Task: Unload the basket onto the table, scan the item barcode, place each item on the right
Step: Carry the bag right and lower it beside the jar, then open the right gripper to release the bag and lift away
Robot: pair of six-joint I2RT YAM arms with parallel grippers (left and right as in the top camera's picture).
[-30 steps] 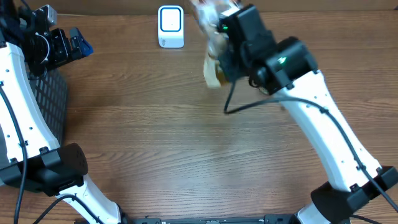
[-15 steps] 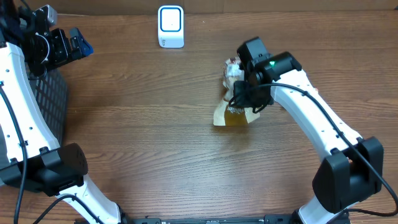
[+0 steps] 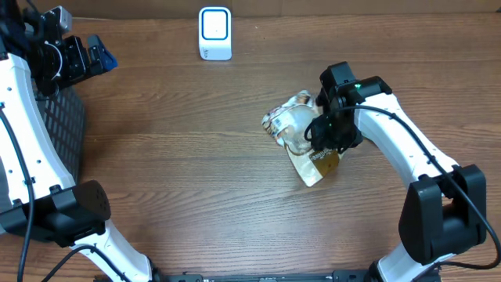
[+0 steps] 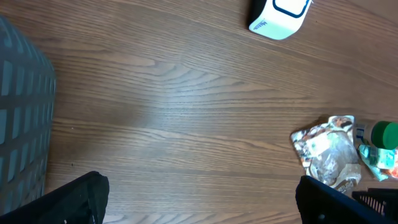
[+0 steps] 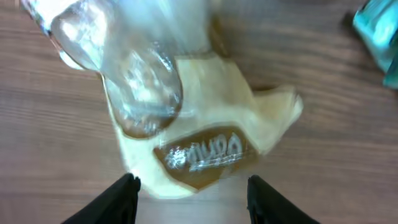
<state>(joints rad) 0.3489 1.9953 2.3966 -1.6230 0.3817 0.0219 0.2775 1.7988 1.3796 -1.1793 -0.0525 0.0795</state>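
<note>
A: Where is the item found?

B: The snack bag [image 3: 290, 125] is seen lying crumpled on the table [image 3: 180, 164], right of centre and well apart from the scanner [image 3: 215, 33] at the far edge.

A: Is it gripped?

B: No grip is seen. The fingers of the right gripper [image 5: 191, 186] are parted, one at each side of the bag's lower edge, and the bag is rested on the wood beneath them. The left gripper [image 4: 202, 190] is spread wide with nothing between its fingers.

A: How is the step best done?

B: A barcode cannot be made out in any view, so the printed panel should be found first. The bag is probably best taken by a firm seam or corner, so that the code is left uncovered. The film looks thin and crinkled, so a flat, taut face should be offered squarely to the scanner's window. A pinch on loose film could be lost during the lift.

A: How are the arms posed?

B: The right arm is reached in from the near right corner, with its wrist bent down directly over the bag. The left arm is held up at the far left, above the dark basket [image 3: 70, 125], away from the work.
</note>
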